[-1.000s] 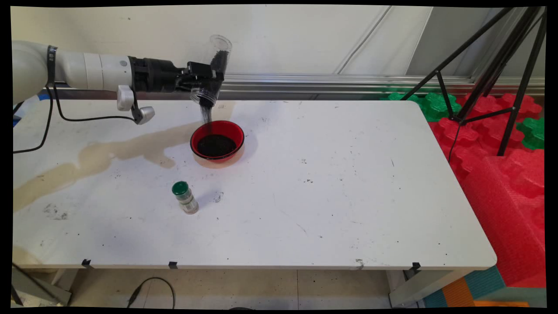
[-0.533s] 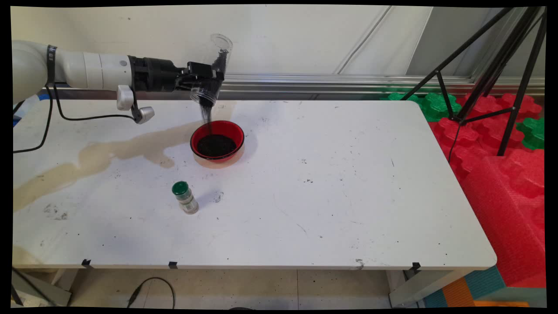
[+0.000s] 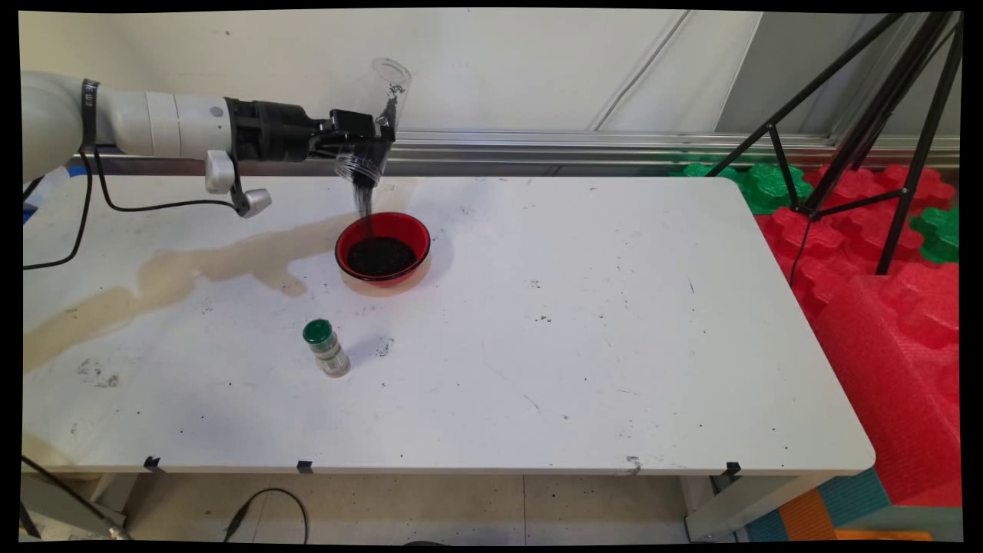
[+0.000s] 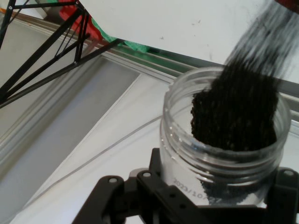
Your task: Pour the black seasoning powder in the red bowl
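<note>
Arm held level above table's (image 3: 584, 346) far left, gripper (image 3: 367, 140) clamped on upturned clear jar (image 3: 376, 123) streaming dark grains (image 3: 364, 201) into red bowl (image 3: 382, 249); both views show threaded mouth (image 4: 224, 154).

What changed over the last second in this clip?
The dark grains inside the upturned jar have run down: a second ago they filled its raised end, and now only a trace clings there, the rest streaming from its mouth into the red bowl. The gripper holds the jar at the same tilt and height above the bowl. The green-capped shaker and the bowl have not moved.
</note>
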Tool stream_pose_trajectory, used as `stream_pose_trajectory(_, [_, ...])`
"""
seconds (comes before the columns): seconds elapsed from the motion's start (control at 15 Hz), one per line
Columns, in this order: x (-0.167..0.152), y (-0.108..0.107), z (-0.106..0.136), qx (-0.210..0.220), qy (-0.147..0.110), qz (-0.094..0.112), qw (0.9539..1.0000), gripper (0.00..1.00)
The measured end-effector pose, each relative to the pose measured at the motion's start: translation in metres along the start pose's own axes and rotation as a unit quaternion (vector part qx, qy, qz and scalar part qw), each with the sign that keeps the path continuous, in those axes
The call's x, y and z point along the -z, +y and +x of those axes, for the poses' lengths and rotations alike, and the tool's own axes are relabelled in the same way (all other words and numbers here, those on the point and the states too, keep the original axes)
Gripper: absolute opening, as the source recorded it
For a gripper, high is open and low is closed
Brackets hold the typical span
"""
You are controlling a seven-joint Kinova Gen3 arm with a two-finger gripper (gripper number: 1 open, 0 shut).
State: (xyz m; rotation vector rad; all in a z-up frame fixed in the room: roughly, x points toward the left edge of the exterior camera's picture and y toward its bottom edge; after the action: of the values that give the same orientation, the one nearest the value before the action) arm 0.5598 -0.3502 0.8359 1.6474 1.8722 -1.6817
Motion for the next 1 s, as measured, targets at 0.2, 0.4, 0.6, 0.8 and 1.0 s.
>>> stream_pose_trajectory(0.2, [0.0,-0.0007,0.0004,-0.006,0.0,0.002,1.0,0.0])
stream_pose_trajectory(0.4, [-0.0001,-0.0014,0.0006,-0.012,-0.001,0.003,0.9999,0.0])
stream_pose_trajectory(0.6, [-0.0006,-0.002,0.0011,-0.018,-0.001,0.005,0.9998,0.0])
stream_pose_trajectory(0.8, [-0.0013,-0.002,0.0015,-0.024,-0.002,0.006,0.9997,0.0])
stream_pose_trajectory(1.0, [-0.0022,-0.0017,0.0018,-0.031,-0.002,0.007,0.9995,0.0])
